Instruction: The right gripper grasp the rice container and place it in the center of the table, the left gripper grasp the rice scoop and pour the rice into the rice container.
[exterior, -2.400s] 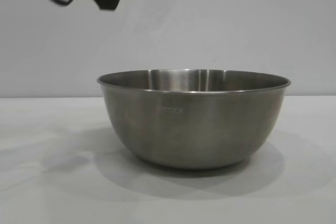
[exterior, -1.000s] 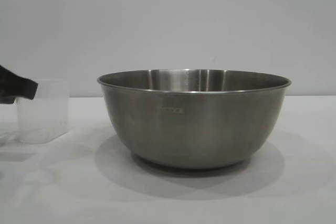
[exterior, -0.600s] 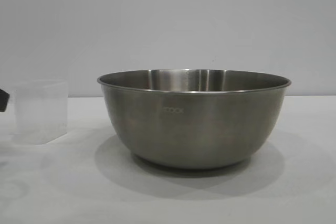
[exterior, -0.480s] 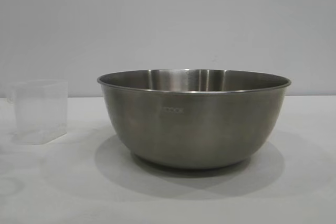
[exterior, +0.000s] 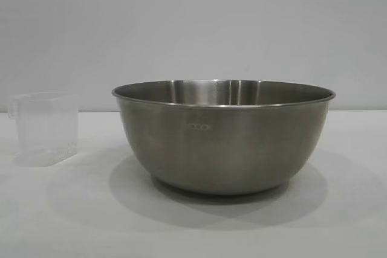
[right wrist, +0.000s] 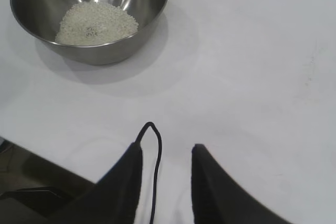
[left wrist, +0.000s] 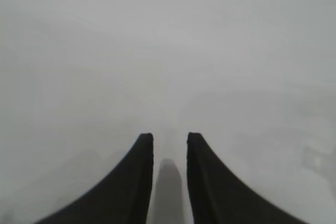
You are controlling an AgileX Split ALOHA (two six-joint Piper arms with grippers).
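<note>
The rice container [exterior: 223,136] stands upright at the middle of the white desk [exterior: 338,222], and the right wrist view shows a heap of rice [right wrist: 96,22] lying in its bottom. The rice scoop [exterior: 43,127] now sits upright on the desk, well apart from the container on the left arm's side, with at most a few grains left at its base. Earlier a black tool was still against the scoop's outer side; it has since drawn away and is gone from the exterior view. The left tool [left wrist: 169,148] is slightly open over bare desk and has hold of nothing. The right tool [right wrist: 166,156] is parked back near the desk edge, well clear of the container, fingers moderately parted and empty, a black cable looped between them. Judgement: the pour is done, the scoop has been released, and the task looks essentially complete.
</note>
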